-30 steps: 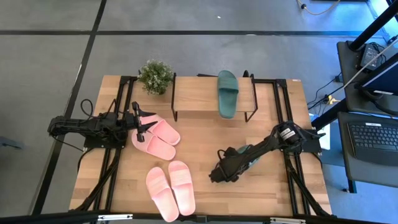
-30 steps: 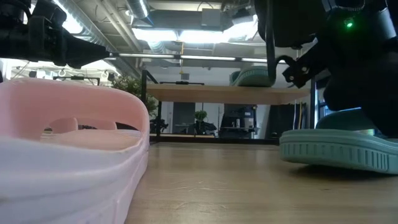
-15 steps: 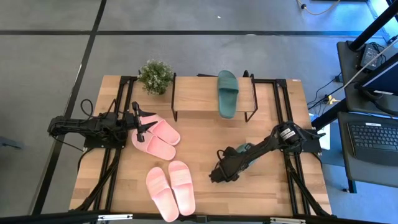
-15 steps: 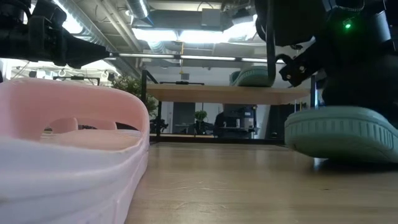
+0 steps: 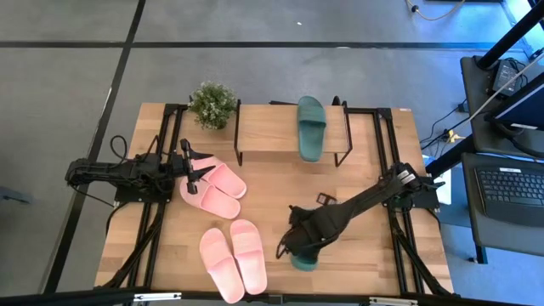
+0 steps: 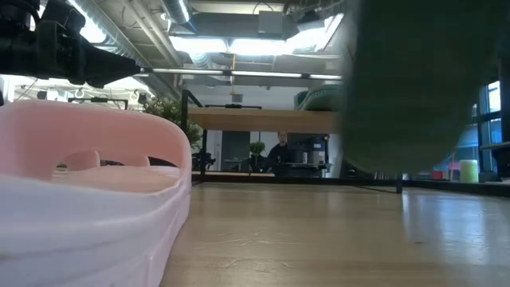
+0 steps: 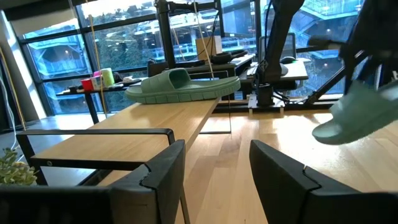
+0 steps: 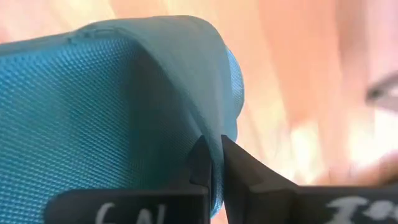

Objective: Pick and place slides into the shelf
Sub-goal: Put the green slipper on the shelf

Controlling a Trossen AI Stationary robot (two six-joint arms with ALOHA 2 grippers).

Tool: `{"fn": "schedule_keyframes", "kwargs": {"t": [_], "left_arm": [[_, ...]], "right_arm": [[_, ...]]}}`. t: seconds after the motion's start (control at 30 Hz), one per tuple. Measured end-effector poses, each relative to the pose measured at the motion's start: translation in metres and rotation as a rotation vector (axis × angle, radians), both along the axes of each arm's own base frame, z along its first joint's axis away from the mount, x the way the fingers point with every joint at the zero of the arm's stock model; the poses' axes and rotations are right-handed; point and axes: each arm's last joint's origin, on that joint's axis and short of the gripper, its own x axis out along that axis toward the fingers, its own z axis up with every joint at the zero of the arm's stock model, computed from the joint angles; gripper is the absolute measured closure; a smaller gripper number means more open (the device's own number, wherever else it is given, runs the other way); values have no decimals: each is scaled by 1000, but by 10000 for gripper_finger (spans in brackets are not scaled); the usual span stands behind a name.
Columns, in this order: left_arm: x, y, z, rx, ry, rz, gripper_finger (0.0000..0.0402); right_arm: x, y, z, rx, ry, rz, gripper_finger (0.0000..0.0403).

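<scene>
One dark green slide [image 5: 310,127] lies flat on the shelf's top board [image 5: 268,136]; it also shows in the left wrist view [image 7: 183,86]. My right gripper [image 5: 299,240] is near the table's middle front, shut on the other green slide [image 5: 304,258], which hangs clear of the table [image 7: 367,112]. In the low view this slide is a large dark blur [image 6: 414,80]. A pink pair [image 5: 214,189] lies at the left, soles down. My left gripper [image 5: 194,172] stands open just above its far-left end. A second pink pair [image 5: 232,257] lies near the front edge. My right gripper pinches a thin edge of the green slide's strap [image 8: 214,134] between its two fingers [image 8: 239,165]. In the high view the slide hangs below the gripper. It is tilted and lifted clear of the table.
A small potted plant [image 5: 212,104] stands at the shelf's left end. The shelf's black legs [image 5: 343,140] stand on the table. Bare wood shows on the shelf board left of the green slide and on the table's front right [image 5: 374,255]. A person shows far behind the table [image 6: 280,151].
My right gripper has lifted the green slide off the table and carried it a little to the left. The slide first lay flat, then tipped up at one end, and now hangs clear close to the low camera.
</scene>
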Motion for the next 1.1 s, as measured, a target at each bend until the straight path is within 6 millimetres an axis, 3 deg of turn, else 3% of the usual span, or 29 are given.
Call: {"fn": "schedule_keyframes", "kwargs": {"t": [0.2, 0.37, 0.47, 0.87, 1.1], "left_arm": [[0, 0, 0, 1, 0, 0, 229], [0, 0, 0, 1, 0, 0, 229], [0, 0, 0, 1, 0, 0, 229], [0, 0, 0, 6, 4, 1, 229], [0, 0, 0, 7, 4, 1, 229]], "right_arm": [[18, -22, 62, -157, -252, 148, 388], [27, -59, 108, -376, -391, 182, 388], [34, -87, 123, -550, -429, 188, 388], [51, -200, 133, -742, -317, 91, 388], [54, -231, 121, -748, -240, 36, 388]]}}
